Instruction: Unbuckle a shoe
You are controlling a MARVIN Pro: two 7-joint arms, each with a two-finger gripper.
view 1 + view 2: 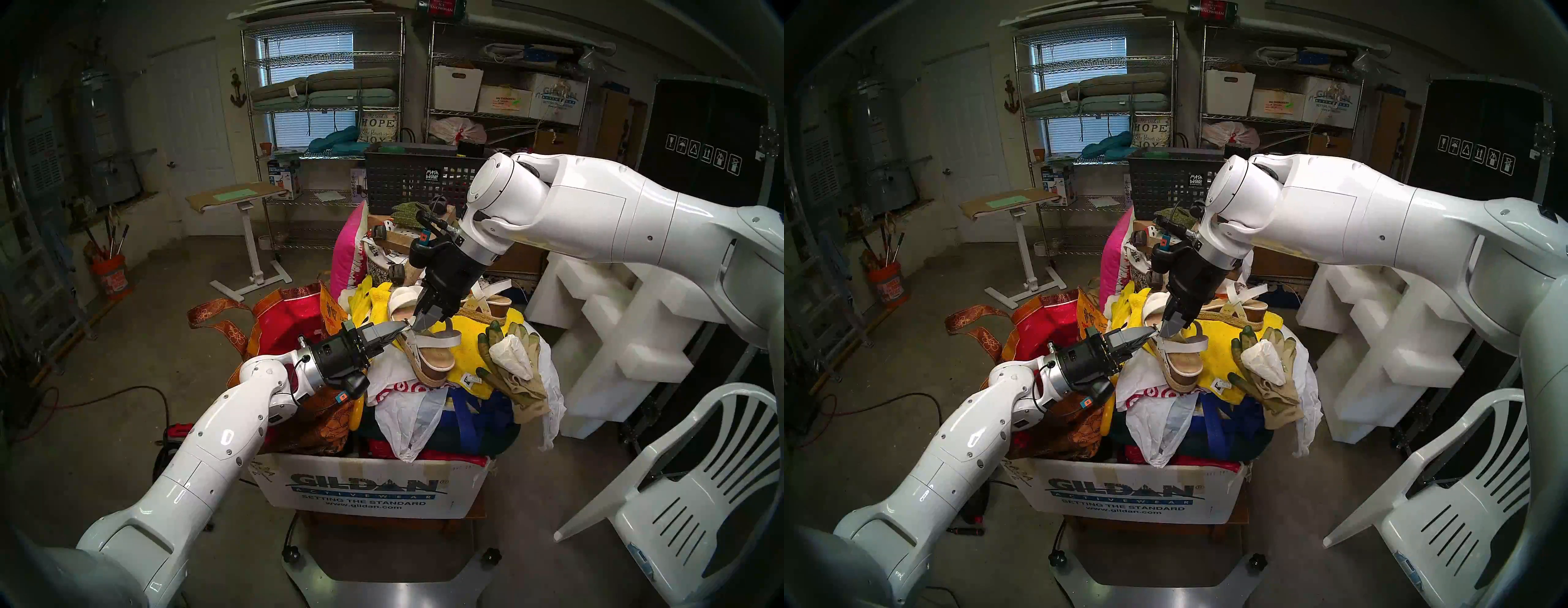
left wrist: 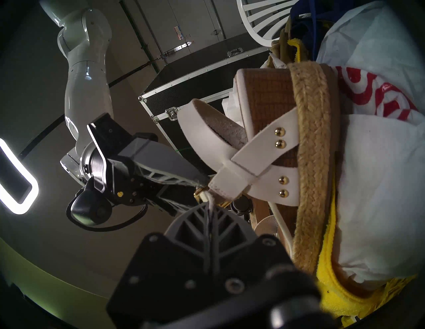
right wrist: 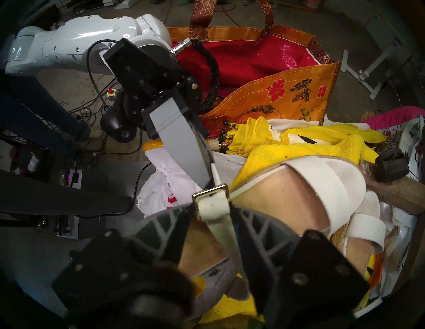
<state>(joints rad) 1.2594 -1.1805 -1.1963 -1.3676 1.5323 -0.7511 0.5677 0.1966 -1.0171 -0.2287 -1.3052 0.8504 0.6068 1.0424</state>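
Sandal [image 1: 428,361] upright atop yellow towel [image 1: 488,361] on the heaped Gildan box [image 1: 365,492], sole edge toward the left arm, toe band away from the robot. Thin ankle strap [image 3: 215,206] pulled off the heel end toward both tools, gold buckle [image 3: 210,191] at the meeting point. Left gripper [image 1: 399,327] fully closed, pinching the strap's free tail just beyond the buckle, reaching in near level from the left. Right gripper [image 3: 212,212] coming down steeply from above, jaws part-spread around the strap just below the buckle; clamped or only straddling: can't tell. Strap's long axis runs roughly along the left fingers' line, so next pull likely along that axis, tail out through the frame. Both tips nearly touching at the buckle, twin sandal [image 1: 488,301] well behind, untouched
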